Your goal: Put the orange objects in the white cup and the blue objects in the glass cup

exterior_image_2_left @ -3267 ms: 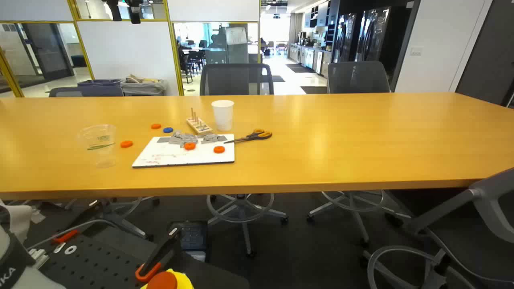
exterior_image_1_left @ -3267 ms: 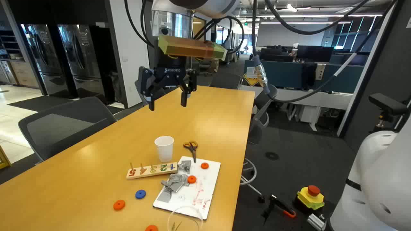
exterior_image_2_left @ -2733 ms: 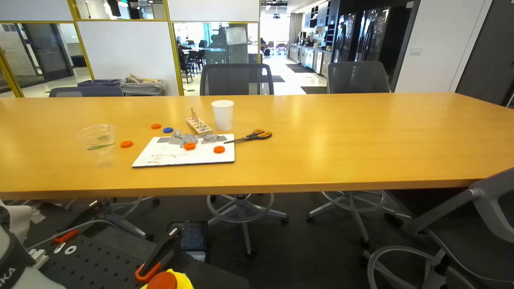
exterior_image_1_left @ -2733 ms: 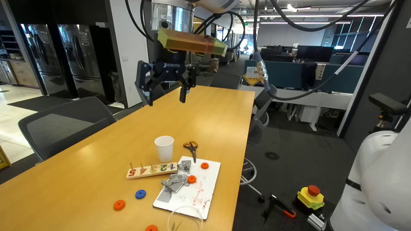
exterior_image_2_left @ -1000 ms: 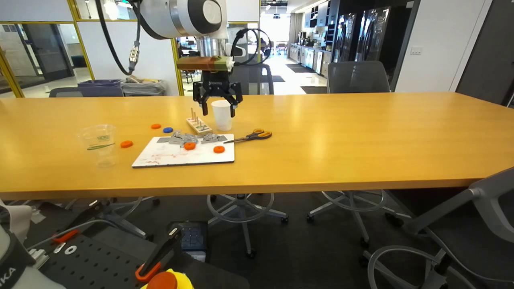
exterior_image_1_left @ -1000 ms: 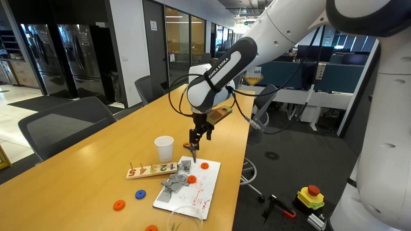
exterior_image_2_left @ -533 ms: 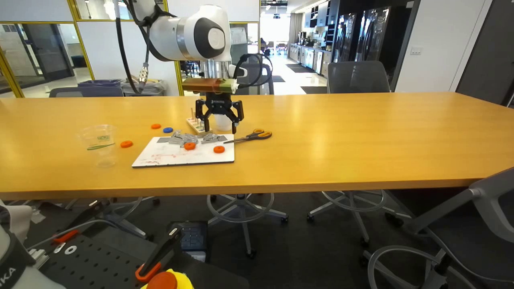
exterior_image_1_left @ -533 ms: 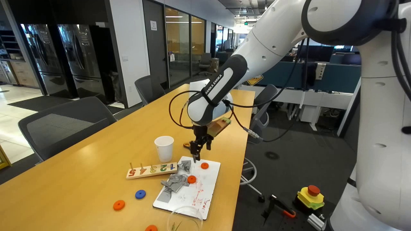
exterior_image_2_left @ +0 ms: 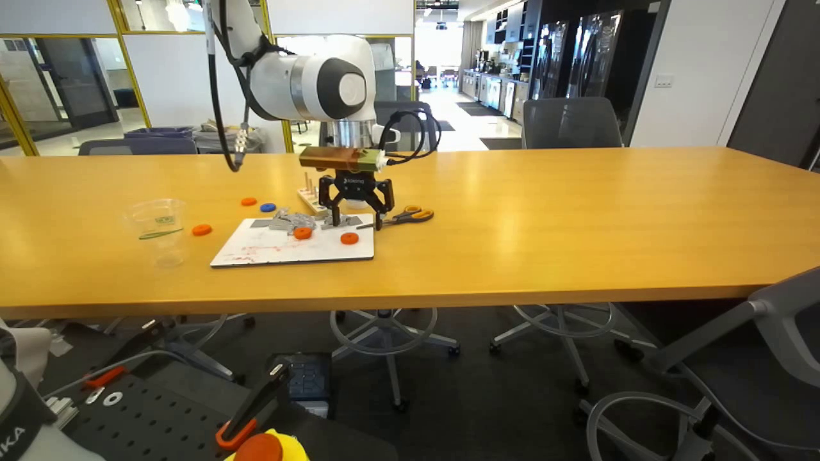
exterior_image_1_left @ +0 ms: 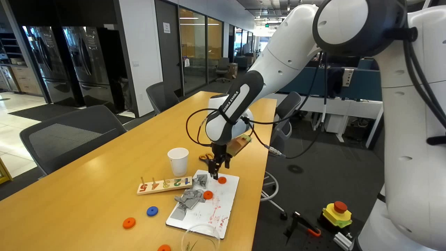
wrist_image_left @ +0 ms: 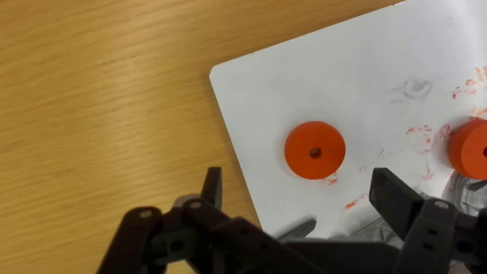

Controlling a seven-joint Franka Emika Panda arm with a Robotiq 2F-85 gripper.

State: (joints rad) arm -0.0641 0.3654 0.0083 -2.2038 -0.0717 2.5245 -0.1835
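My gripper (wrist_image_left: 296,179) stands open and low over a corner of the white board, with nothing between its fingers. In the wrist view, an orange disc (wrist_image_left: 315,150) lies flat on the board, just ahead of the gap between the fingertips. A second orange disc (wrist_image_left: 471,150) is at the right edge. Two more orange discs, one nearer (exterior_image_2_left: 202,229) and one farther (exterior_image_2_left: 248,201), lie on the table with a blue disc (exterior_image_2_left: 268,207). The white cup (exterior_image_1_left: 178,162) stands upright beyond the board, mostly hidden behind my gripper (exterior_image_2_left: 357,225) in an exterior view. The glass cup (exterior_image_2_left: 168,222) stands upright at the board's other end.
The white board (exterior_image_1_left: 217,212) carries crumpled grey material (exterior_image_1_left: 190,198). Scissors (exterior_image_2_left: 410,216) point onto its edge, close to my fingers. A numbered wooden strip with upright pegs (exterior_image_1_left: 165,184) lies between the board and the table's far side.
The arm has swung over and come down from high above the table, and its gripper has kept lowering toward the board's corner, staying open. The discs and cups have not moved.
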